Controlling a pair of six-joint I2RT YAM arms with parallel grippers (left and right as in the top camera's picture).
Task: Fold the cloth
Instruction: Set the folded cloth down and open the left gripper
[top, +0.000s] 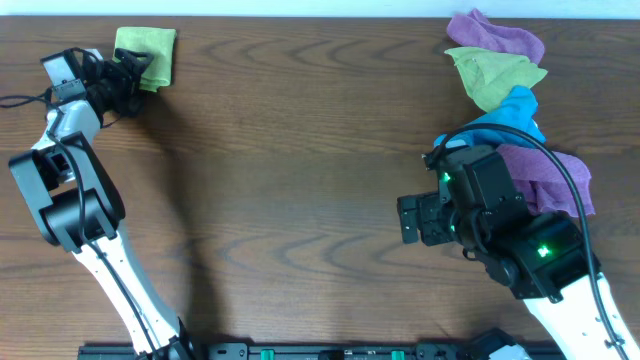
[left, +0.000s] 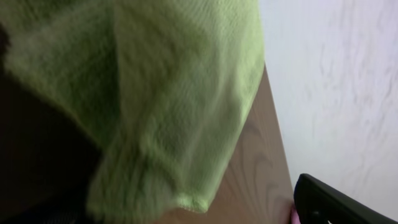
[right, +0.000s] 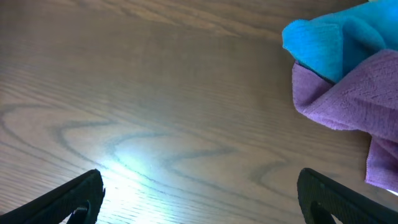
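Observation:
A folded light green cloth (top: 146, 46) lies at the table's far left corner. It fills most of the left wrist view (left: 168, 93), with one corner resting on the wood. My left gripper (top: 132, 73) is at the cloth's near left edge. Its jaws are spread wide and one black finger (left: 336, 202) shows beside the cloth, with the other finger hidden in the dark. My right gripper (top: 414, 220) is open and empty, high over bare wood (right: 199, 193), to the left of the cloth pile.
A pile of loose cloths lies at the right: purple (top: 498, 36), green (top: 494, 76), blue (top: 512, 114) and another purple one (top: 552, 176). The blue (right: 329, 43) and purple (right: 354, 93) cloths show in the right wrist view. The table's far edge runs just behind the green cloth.

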